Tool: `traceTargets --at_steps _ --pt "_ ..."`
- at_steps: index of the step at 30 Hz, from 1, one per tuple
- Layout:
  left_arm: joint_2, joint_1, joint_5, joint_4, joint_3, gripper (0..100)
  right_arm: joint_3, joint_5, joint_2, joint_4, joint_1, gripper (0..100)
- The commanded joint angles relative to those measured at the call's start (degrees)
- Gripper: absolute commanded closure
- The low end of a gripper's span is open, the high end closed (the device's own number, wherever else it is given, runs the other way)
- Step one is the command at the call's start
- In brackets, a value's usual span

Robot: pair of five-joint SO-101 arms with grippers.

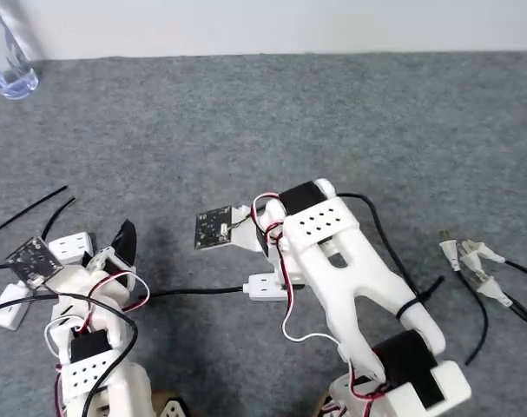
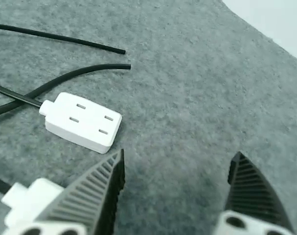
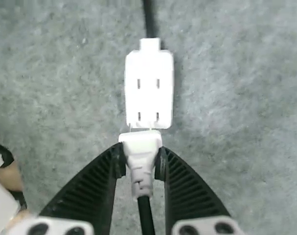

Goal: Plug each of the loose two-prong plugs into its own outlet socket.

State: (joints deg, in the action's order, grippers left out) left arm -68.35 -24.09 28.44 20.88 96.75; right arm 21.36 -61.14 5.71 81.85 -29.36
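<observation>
My right gripper (image 3: pixel 141 159) is shut on a white two-prong plug (image 3: pixel 140 146). The plug's prongs meet the near end face of a white outlet socket (image 3: pixel 149 90), and short bits of prong still show between them. In the high view this socket (image 1: pixel 260 287) lies mid-table at the right arm's tip, on a black cable. My left gripper (image 2: pixel 177 161) hangs open and empty just above the carpet, close to another white outlet socket (image 2: pixel 82 121). A third socket (image 2: pixel 26 198) sits beside one finger. Three loose plugs (image 1: pixel 461 253) (image 1: pixel 487 285) lie at the far right.
Grey carpet covers the table (image 1: pixel 263 122). Black cables (image 1: pixel 37 208) run across the left side near the sockets (image 1: pixel 72 247), and more trail from the loose plugs at the right. A clear bottle (image 1: pixel 7 69) stands at the back left corner.
</observation>
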Motion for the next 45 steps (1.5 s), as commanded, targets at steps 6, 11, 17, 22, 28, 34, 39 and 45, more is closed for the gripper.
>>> traceTargets --at_steps 6,11,17,22,28,34,39,45 --pt "0.00 0.26 -0.79 0.18 -0.48 68 -1.23 3.60 0.13 -1.19 -2.07 99.1" --pt "0.00 0.26 -0.79 0.18 -0.48 68 0.18 3.52 -0.31 -1.80 -1.89 99.1" --pt "0.09 0.26 -0.79 0.26 -0.48 68 2.02 3.16 -0.40 -4.70 -1.63 99.1" --pt "0.18 0.26 -0.79 0.26 -0.48 68 2.02 2.99 -0.40 -5.32 -1.54 99.1" --pt "0.18 0.26 -0.79 0.26 -0.48 68 1.85 0.79 0.13 -4.70 -0.48 99.1" --pt "0.18 0.26 -0.79 0.26 -0.48 68 1.23 0.62 0.13 -4.62 2.33 99.1" --pt "0.18 0.26 -0.79 0.26 -0.48 68 1.58 -0.26 -0.40 -4.88 2.42 99.1" --pt "0.18 0.26 -0.79 0.26 -0.48 68 2.73 -0.18 -1.27 -5.32 0.40 99.1"
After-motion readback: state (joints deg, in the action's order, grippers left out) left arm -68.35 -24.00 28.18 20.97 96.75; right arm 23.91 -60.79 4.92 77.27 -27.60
